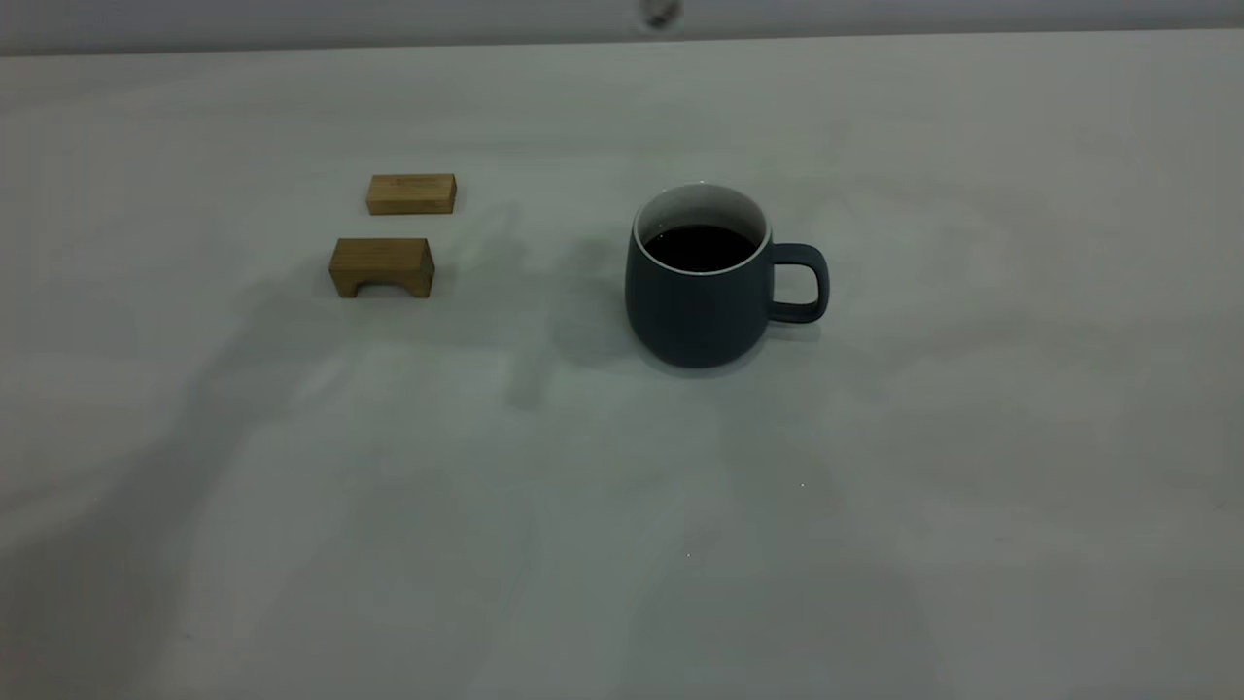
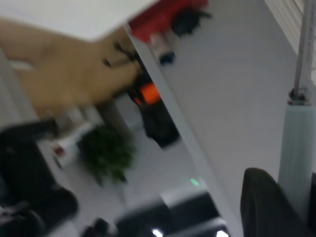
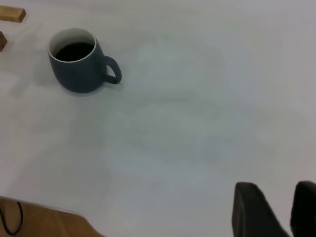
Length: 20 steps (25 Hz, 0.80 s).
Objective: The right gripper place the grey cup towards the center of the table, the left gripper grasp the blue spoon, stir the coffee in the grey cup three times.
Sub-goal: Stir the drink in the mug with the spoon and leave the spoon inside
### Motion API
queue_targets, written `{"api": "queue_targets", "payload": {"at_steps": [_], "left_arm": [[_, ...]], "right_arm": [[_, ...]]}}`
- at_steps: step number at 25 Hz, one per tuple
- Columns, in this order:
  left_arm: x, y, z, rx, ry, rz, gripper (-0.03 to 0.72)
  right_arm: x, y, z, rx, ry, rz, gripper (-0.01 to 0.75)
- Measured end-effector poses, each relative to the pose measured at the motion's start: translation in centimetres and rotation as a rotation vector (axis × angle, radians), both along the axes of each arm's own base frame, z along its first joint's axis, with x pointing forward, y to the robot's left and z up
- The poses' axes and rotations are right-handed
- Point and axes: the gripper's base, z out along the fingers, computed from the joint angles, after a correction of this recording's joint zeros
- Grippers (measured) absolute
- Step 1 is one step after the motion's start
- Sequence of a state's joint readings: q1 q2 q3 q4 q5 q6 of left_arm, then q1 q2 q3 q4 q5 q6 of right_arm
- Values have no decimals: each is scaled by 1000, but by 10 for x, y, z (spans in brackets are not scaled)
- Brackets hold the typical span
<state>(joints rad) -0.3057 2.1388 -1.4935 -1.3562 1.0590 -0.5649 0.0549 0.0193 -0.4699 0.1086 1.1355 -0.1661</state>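
The grey cup (image 1: pixel 700 292) stands upright near the middle of the table (image 1: pixel 875 506), handle pointing right, with dark coffee (image 1: pixel 702 248) inside. No gripper shows in the exterior view. In the left wrist view my left gripper (image 2: pixel 295 200) is shut on the blue spoon (image 2: pixel 296 143); the pale handle runs up to a thin metal neck and the bowl is out of view. In the right wrist view my right gripper (image 3: pixel 284 210) is mostly shut and holds nothing, well back from the cup (image 3: pixel 79 64).
Two tan wooden blocks (image 1: pixel 411 193) (image 1: pixel 381 266) lie left of the cup. The left wrist view is tilted past the table edge (image 2: pixel 168 103) onto the room floor, with a green plant (image 2: pixel 106 153) and dark equipment.
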Motion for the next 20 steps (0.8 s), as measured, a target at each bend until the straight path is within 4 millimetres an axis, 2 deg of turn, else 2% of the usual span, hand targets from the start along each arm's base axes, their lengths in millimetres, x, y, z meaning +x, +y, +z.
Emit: {"api": "queue_targets", "payload": {"at_steps": [4,8,15,20], "left_arm": [[5,-13,-24,-85,140,69,149],[10,-19,-48,-115,228,117,148],[11,-20,-99,-76,355,159,139],[13,-19,-128,-54,415,224,135]], "right_arm": [[0,0,0,0,0,0,237],[0,0,0,0,0,0,237],[0,0,0,0,0,0,237],[0,0,0,0,0,0,237]]}}
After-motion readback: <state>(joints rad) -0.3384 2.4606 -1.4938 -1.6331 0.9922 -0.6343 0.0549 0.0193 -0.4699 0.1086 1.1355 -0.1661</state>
